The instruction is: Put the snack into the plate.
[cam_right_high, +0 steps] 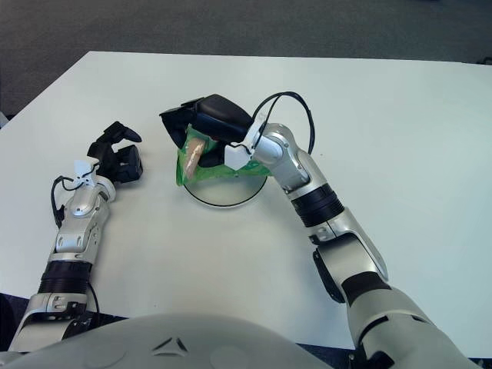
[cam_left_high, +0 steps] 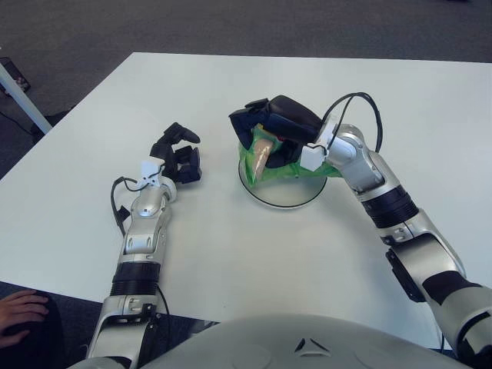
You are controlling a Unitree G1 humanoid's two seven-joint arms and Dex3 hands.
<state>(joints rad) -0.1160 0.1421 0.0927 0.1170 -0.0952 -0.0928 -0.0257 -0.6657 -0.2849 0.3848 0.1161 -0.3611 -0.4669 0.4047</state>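
Fingers of the right hand [cam_left_high: 265, 127] clamp a green snack [cam_left_high: 265, 160] bag, which hangs just under the palm over the left part of the plate [cam_left_high: 286, 197]. Printing on the bag cannot be read. Left hand [cam_left_high: 178, 157] shows left of the plate, fingers curled, holding nothing.

1. A white table [cam_left_high: 231, 254] with a sharp corner filled most of the view.
2. Dark grey carpet floor [cam_left_high: 69, 31] lay beyond it from 9 to 12 o'clock.
3. A white table leg [cam_left_high: 19, 96] slanted at 10 o'clock.
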